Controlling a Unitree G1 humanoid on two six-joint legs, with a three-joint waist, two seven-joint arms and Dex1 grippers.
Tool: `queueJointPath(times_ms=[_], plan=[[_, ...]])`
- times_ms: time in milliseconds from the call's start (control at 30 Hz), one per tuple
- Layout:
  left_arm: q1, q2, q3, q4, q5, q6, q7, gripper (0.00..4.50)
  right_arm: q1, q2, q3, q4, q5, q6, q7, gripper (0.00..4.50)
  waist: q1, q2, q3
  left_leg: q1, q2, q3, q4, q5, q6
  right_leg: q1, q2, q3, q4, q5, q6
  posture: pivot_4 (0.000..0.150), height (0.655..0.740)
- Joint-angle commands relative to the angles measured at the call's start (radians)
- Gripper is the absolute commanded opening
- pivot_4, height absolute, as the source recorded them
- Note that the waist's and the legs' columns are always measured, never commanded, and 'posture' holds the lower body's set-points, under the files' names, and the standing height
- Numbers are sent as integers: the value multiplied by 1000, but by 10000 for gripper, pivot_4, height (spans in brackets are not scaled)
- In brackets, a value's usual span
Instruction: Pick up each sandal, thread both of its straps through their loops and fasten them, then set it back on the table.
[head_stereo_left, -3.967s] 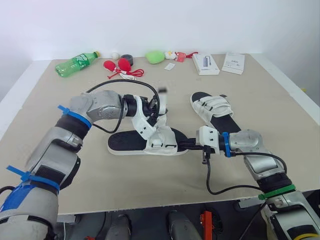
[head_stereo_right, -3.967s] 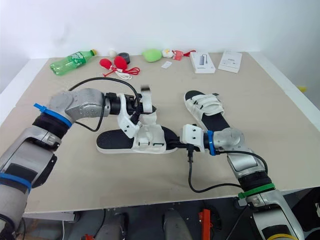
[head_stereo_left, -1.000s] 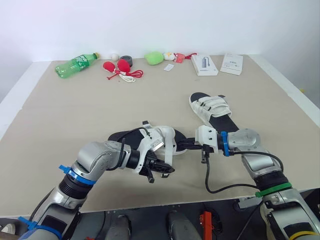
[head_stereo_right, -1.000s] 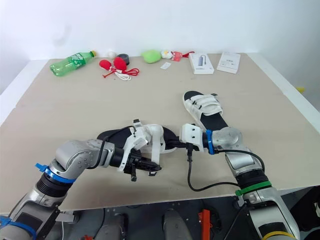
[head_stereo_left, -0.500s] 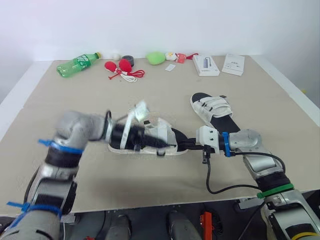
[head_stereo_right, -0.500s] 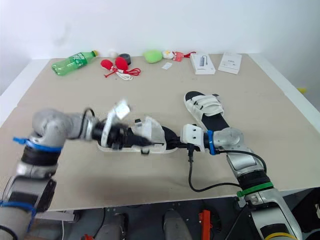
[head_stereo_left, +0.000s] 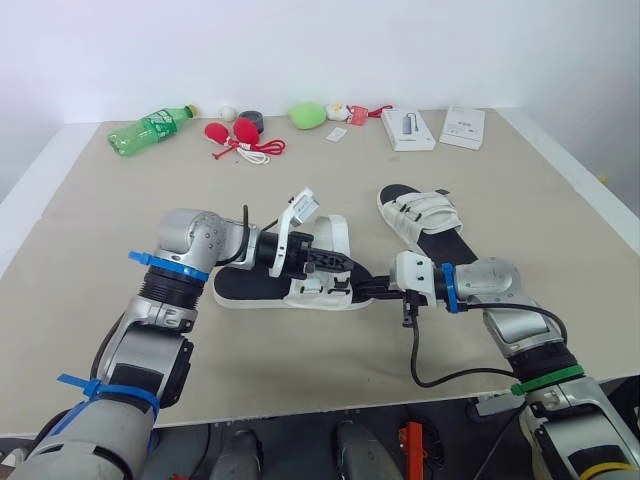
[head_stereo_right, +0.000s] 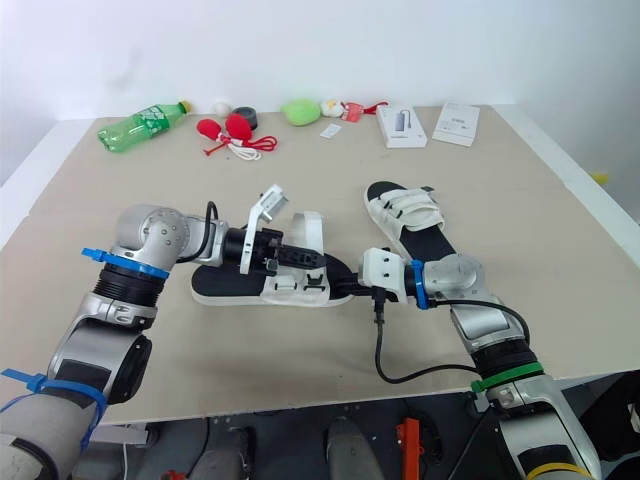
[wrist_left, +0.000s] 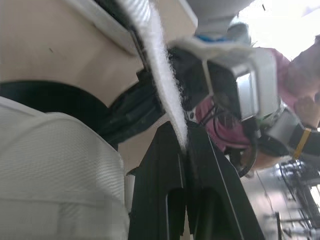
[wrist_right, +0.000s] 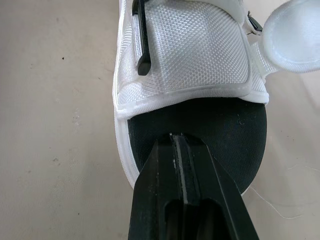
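The near sandal (head_stereo_left: 252, 286), black footbed with white upper, lies flat mid-table. My left gripper (head_stereo_left: 338, 262) reaches across it from the left and is shut on one of its white straps (wrist_left: 161, 70). That strap (head_stereo_left: 337, 233) stands up loose above the upper. My right gripper (head_stereo_left: 370, 290) comes in from the right with its fingers shut. Its tips (wrist_right: 172, 138) rest on the black footbed at the sandal's end, just short of the white upper (wrist_right: 185, 55). A second sandal (head_stereo_left: 426, 220) lies behind the right arm with both straps laid flat across it.
Along the far edge sit a green bottle (head_stereo_left: 154, 125), red toys with a cord (head_stereo_left: 236, 133), a black roll (head_stereo_left: 254, 118), a green lump (head_stereo_left: 309, 114) and two white boxes (head_stereo_left: 410, 129) (head_stereo_left: 466, 127). The table's front edge (head_stereo_left: 330, 400) runs close below the arms.
My left gripper has swung from the sandal's front side to over its upper and now holds a strap raised. The right gripper has stayed at the sandal's end.
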Motion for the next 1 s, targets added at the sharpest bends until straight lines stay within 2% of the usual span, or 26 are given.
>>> queueJointPath(times_ms=[33, 367, 833, 1000], plan=[[-11, 4, -20, -15, 18, -20, -34, 973, 35, -10, 28, 16, -47, 14, -1, 0, 0, 0, 0, 0, 0, 0, 0, 0, 0, 0, 0, 0, 0, 0, 0, 1500, 7400], [-73, -19, 30, 102, 58, -76, -47, 973, 48, -10, 28, 2, -47, 22, -9, 0, 2, 0, 0, 0, 0, 0, 0, 0, 0, 0, 0, 0, 0, 0, 0, 1500, 7400], [-24, 13, -57, 39, 104, -81, -112, 973, 38, -9, 29, 13, -47, 20, -4, 0, 2, 0, 0, 0, 0, 0, 0, 0, 0, 0, 0, 0, 0, -1, 0, 1500, 7400], [-32, -3, -35, 47, 94, -55, -108, 973, 32, -11, 28, 20, -48, 18, -2, 0, 2, 0, 0, 0, 0, 0, 0, 0, 0, 0, 0, 0, 0, -1, 0, 1500, 7400]])
